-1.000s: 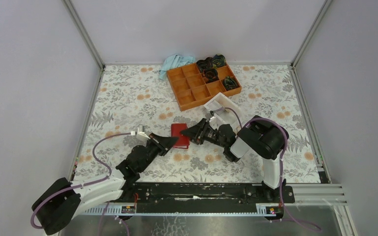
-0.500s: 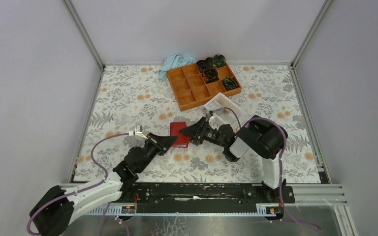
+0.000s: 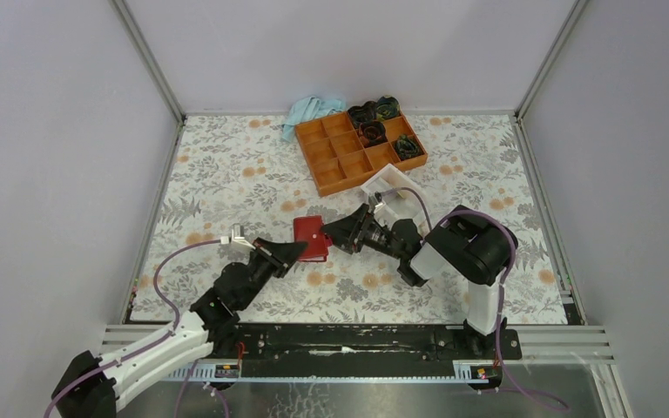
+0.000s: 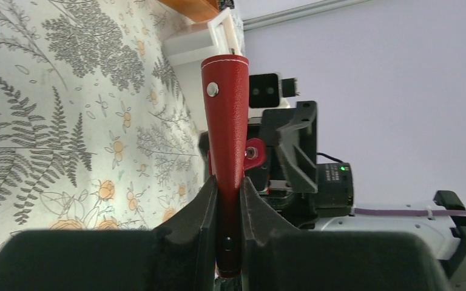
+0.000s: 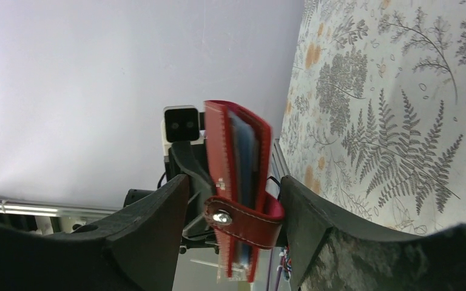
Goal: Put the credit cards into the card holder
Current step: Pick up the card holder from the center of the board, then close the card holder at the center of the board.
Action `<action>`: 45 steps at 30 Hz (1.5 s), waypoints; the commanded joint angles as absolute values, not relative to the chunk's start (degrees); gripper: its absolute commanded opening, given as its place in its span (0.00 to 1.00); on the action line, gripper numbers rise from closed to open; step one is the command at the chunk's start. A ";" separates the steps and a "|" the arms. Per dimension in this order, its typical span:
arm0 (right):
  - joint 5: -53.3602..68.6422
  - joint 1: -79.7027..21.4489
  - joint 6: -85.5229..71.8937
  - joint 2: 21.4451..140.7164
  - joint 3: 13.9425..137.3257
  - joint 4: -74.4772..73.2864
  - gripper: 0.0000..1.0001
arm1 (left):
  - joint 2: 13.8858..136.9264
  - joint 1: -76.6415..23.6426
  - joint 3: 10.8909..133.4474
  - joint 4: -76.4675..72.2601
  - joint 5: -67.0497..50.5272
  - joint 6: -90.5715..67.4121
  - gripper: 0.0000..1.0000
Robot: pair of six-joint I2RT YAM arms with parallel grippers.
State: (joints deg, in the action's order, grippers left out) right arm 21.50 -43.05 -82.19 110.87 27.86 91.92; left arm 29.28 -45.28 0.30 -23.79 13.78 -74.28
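Observation:
The dark-red card holder (image 3: 311,238) is held off the table between both grippers. My left gripper (image 3: 292,253) is shut on its folded edge; in the left wrist view the holder (image 4: 226,109) stands up from between the clamped jaws of this gripper (image 4: 229,203). My right gripper (image 3: 334,235) is open, its jaws straddling the holder's snap-tab end (image 5: 243,219) with a gap on the left side; the gripper (image 5: 233,227) shows in its wrist view. Blue credit card edges (image 5: 243,151) show inside the holder. No loose cards are in view.
An orange compartment tray (image 3: 331,157) with dark coiled items stands at the back. A whitish clear box (image 3: 390,187) lies just behind my right arm. A light-blue cloth (image 3: 312,111) lies by the back wall. Metal frame posts edge the flowered table.
My left gripper has carried the card holder a little to the left, and the left arm has risen slightly. My right gripper stays at the tab end.

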 commanded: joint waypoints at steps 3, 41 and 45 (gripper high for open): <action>21.02 -41.84 -80.80 106.40 28.75 95.51 0.65 | 30.09 -45.28 -8.31 -23.98 15.37 -72.96 0.00; 17.18 -40.48 -78.03 107.63 20.58 95.51 0.29 | 29.20 -45.19 -7.38 -26.47 16.04 -73.98 0.00; 17.07 -40.67 -77.60 108.92 20.60 95.55 0.27 | 29.16 -45.20 -7.41 -26.54 15.92 -74.17 0.00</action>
State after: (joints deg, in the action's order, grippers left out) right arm 18.37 -40.71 -78.91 107.70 20.69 90.76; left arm 29.82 -45.28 0.30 -21.19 15.55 -73.95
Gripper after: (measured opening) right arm 0.281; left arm 0.179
